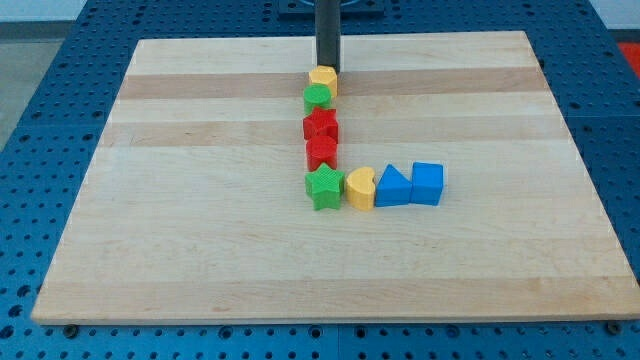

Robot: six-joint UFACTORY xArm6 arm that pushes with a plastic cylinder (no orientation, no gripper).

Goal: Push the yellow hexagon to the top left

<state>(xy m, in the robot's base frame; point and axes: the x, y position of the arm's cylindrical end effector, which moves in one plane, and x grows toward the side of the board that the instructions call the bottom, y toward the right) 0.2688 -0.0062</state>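
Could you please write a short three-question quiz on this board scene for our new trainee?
1. True or false: my tip stands at the upper right edge of the yellow hexagon.
2. Which block lies directly below the yellow hexagon in the view? A) blue cube B) green block C) red star
3. Fill in: the bottom row ends at the view's right with the blue ____.

Key: 1 true. 2 B, the green block. 3 cube; the blue cube sits right of the blue triangle.
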